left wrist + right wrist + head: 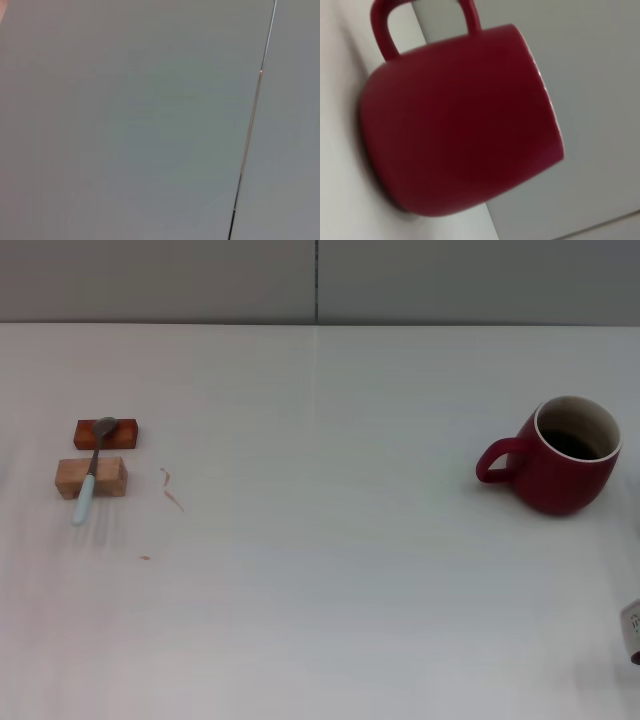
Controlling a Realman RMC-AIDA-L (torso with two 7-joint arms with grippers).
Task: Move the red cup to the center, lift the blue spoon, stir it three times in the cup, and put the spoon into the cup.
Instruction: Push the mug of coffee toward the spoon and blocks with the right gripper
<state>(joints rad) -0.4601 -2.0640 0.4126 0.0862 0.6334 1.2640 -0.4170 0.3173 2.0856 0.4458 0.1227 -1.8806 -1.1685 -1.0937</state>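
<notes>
The red cup (pixel 560 455) stands upright on the white table (pixel 330 570) at the right in the head view, its handle pointing toward the middle. It fills the right wrist view (pixel 460 125), seen close from the side. The blue spoon (pixel 90 475) lies at the far left, its grey bowl on a reddish-brown block (pixel 120 434) and its pale handle across a light wooden block (pixel 108 477). A small part of my right gripper (pixel 632 632) shows at the right edge, nearer to me than the cup and apart from it. My left gripper is out of view.
A few small brown specks (pixel 172 490) lie on the table just right of the blocks. A grey wall (pixel 320 280) runs behind the table's far edge. The left wrist view shows only a plain grey surface with a thin seam (pixel 250 130).
</notes>
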